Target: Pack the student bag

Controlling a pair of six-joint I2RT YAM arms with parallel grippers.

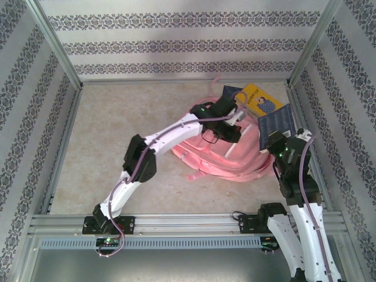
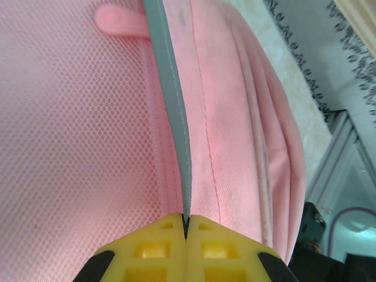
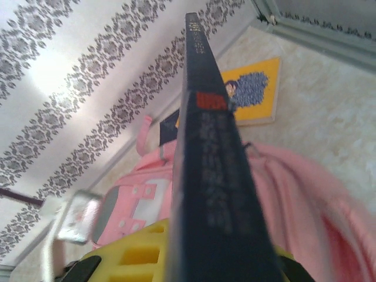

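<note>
Pink student bag [image 1: 235, 160] lay flat on the table [image 1: 129, 117], right of centre. On top of it sat the left end effector [image 2: 185, 228], fingertips pressed together on a thin grey strip [image 2: 173, 117] of the bag. Just right of the bag, the right end effector [image 1: 282, 148] pinched a dark blue book [image 1: 276, 123] upright.

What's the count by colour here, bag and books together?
Pink backpack: 1
Yellow book: 1
Dark blue books: 2, the lifted book and the back book beside the yellow one
Total: 4
</note>
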